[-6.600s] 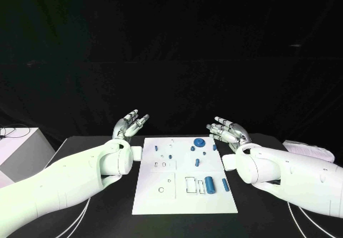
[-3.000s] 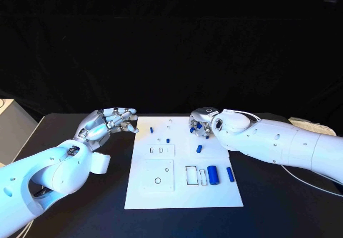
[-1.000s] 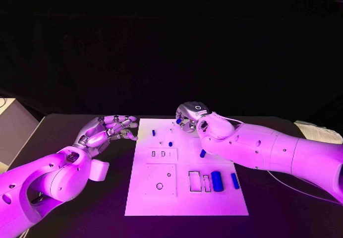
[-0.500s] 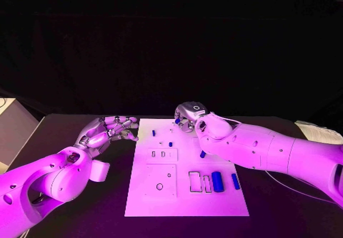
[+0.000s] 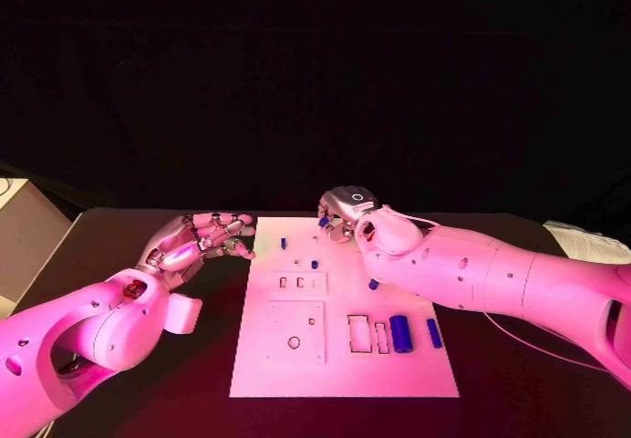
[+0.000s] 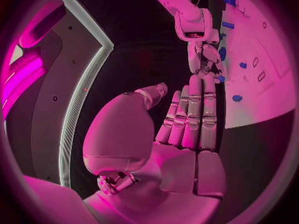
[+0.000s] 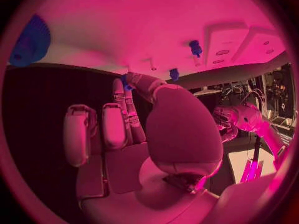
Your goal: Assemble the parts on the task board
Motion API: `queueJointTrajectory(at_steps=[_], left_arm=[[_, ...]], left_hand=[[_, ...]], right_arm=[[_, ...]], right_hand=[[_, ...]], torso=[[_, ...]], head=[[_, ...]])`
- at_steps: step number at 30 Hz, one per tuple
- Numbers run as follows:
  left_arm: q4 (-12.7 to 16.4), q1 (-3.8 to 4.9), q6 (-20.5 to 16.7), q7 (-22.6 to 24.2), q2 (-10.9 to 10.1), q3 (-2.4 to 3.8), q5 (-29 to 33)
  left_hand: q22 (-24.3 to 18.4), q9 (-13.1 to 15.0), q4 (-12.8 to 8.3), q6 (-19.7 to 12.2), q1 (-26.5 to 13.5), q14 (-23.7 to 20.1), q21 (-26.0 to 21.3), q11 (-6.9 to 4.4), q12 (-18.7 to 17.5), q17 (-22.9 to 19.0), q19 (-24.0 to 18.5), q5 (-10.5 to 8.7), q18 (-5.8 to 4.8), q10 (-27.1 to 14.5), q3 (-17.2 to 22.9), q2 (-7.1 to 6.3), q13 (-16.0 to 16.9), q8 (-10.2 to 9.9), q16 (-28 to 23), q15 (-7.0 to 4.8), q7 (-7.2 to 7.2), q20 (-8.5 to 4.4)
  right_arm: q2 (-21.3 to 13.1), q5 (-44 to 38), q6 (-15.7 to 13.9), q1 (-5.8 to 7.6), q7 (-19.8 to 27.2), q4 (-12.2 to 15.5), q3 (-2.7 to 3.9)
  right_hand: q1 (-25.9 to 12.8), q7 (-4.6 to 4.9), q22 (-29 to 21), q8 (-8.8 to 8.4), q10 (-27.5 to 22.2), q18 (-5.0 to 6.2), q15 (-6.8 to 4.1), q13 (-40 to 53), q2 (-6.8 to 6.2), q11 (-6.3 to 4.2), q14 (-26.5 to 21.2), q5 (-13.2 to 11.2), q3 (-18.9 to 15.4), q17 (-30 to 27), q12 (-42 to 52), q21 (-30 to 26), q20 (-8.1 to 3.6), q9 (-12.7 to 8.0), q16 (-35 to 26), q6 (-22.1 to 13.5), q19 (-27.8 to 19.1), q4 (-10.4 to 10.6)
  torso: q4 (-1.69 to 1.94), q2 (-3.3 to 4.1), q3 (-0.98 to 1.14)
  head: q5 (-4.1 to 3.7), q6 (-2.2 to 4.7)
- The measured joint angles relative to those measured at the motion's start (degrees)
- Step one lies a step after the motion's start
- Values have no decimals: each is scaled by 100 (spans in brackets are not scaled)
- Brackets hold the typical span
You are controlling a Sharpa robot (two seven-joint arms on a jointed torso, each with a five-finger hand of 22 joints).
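Note:
The white task board (image 5: pixel 339 365) lies in the middle of the black table. On it are two small blue pegs (image 5: pixel 283 244) (image 5: pixel 315 264), a short blue piece (image 5: pixel 374 284), a thick blue cylinder (image 5: pixel 399 333) and a slim blue bar (image 5: pixel 434 333). My right hand (image 5: pixel 345 212) is down at the board's far edge and pinches a small blue part (image 7: pixel 127 79) between thumb and a fingertip. A blue toothed disc (image 7: pixel 28 42) lies on the board (image 7: pixel 124 25) near it. My left hand (image 5: pixel 204 239) hangs beside the board's far left corner, holding nothing, fingers (image 6: pixel 193 114) partly bent and side by side.
A pale box (image 5: pixel 26 233) stands at the table's left edge. Some papers (image 5: pixel 592 242) lie at the right edge. A thin cable (image 5: pixel 526 345) runs over the table under my right arm. The board (image 6: pixel 264 59) has framed rectangular slots (image 5: pixel 357 333) and small holes.
The right hand has come down from a raised pose to the board's far end. The right hand has taken a small blue part and drifted slightly left. The left hand is nearly still.

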Motion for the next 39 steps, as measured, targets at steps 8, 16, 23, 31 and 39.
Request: queueJointTrajectory(at_steps=[8,16,23,31,39], left_arm=[[3,1,9,-9,4,5,-11],[8,1,18,-15,7,11,-26],[8,1,22,-19,13,15,-31],[5,1,25,-24,18,18,-35],[5,1,27,-27,18,21,-38]], left_hand=[[0,0,0,0,0,0,0,0,0,0,0,0,0,0,0,0,0,0,0,0,0,0],[-1,-1,0,0,0,0,0,0,0,-1,0,0,0,0,0,0,0,0,0,0,0,0],[-1,-1,0,0,0,0,0,0,0,-1,0,0,0,0,0,0,0,0,0,0,0,0],[-2,-2,0,0,0,0,0,0,0,-2,0,0,0,0,0,0,0,0,0,0,0,0],[17,-2,0,0,23,1,27,22,0,10,-41,0,-1,-22,-1,-22,0,0,35,0,0,-1]], right_arm=[[50,-10,7,0,11,-54,-2],[93,-14,22,1,26,-121,-6],[136,-15,65,8,64,-155,-16],[155,-10,110,11,108,-178,-21],[171,2,141,7,142,-209,-30]], right_hand=[[-15,0,-1,-12,17,0,0,0,-15,-17,0,0,7,0,-2,0,0,35,0,0,0,7],[-15,2,-1,7,17,0,0,-1,-15,-16,0,-1,7,-1,-13,0,0,34,0,1,0,6],[-44,3,-2,7,16,0,0,8,-45,-16,0,-2,6,-9,-14,0,0,38,0,1,0,6],[-44,22,-3,6,16,0,0,8,-45,-16,0,-11,6,-29,-30,0,0,73,0,-18,0,6],[-212,120,-117,-189,-215,0,29,8,-212,120,1,-155,13,-195,-169,-154,16,83,-25,-366,-16,94]], torso=[[-2,8,0],[-2,24,-4],[-4,27,-4],[-7,30,-4],[-10,35,-4]], head=[[9,-8],[14,-11],[18,-32],[28,-44],[37,-30]])
